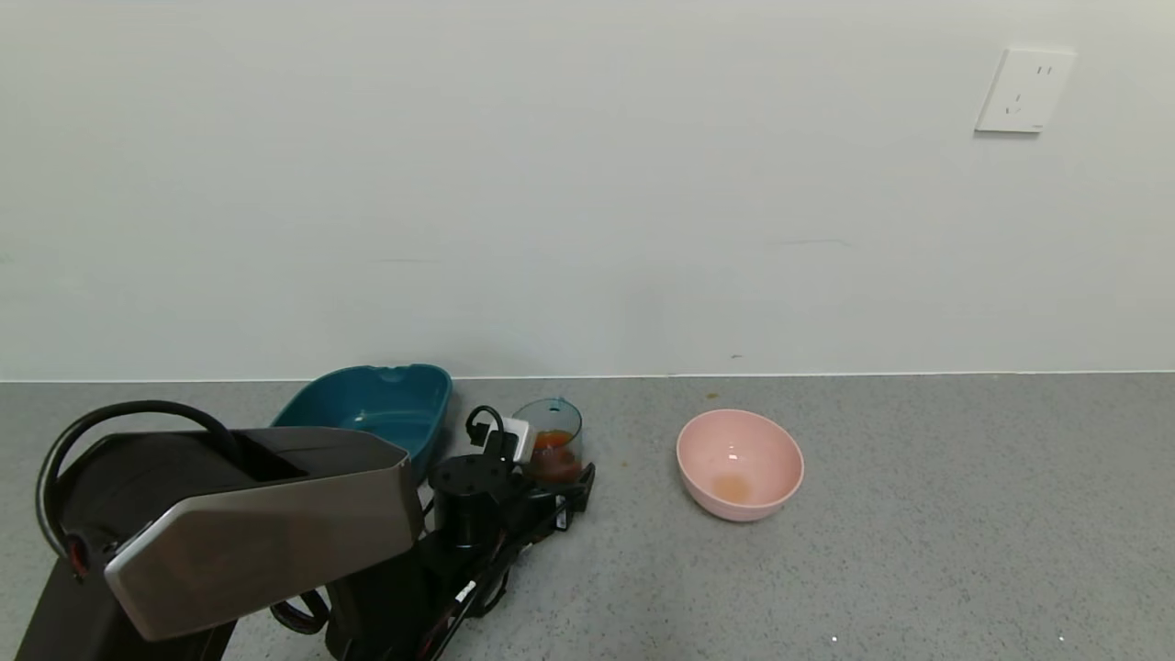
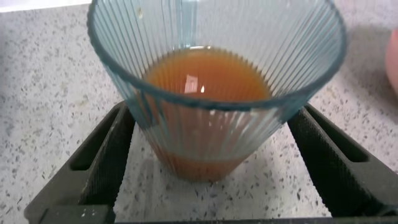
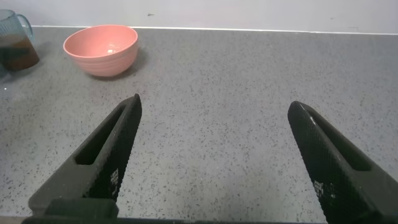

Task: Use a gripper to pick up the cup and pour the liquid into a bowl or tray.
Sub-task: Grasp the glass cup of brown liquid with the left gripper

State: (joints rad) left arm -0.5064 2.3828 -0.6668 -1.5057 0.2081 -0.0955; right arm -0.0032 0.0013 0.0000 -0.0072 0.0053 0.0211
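Observation:
The blue-green ribbed cup (image 1: 549, 424) stands upright on the grey counter, just right of the dark teal tray (image 1: 367, 404). It holds reddish-brown liquid (image 1: 553, 452) to about half its height. My left gripper (image 1: 556, 479) is open, with one finger on each side of the cup. In the left wrist view the cup (image 2: 211, 143) and its liquid (image 2: 205, 74) fill the space between the fingers (image 2: 106, 155), at or very near its walls. My right gripper (image 3: 212, 102) is open and empty, well above bare counter. It is out of the head view.
A round pink bowl (image 1: 740, 464) with a faint orange stain sits right of the cup, and shows in the right wrist view (image 3: 101, 48). The white wall runs close behind the tray and cup. My left arm's silver-grey link (image 1: 257, 523) covers the counter's front left.

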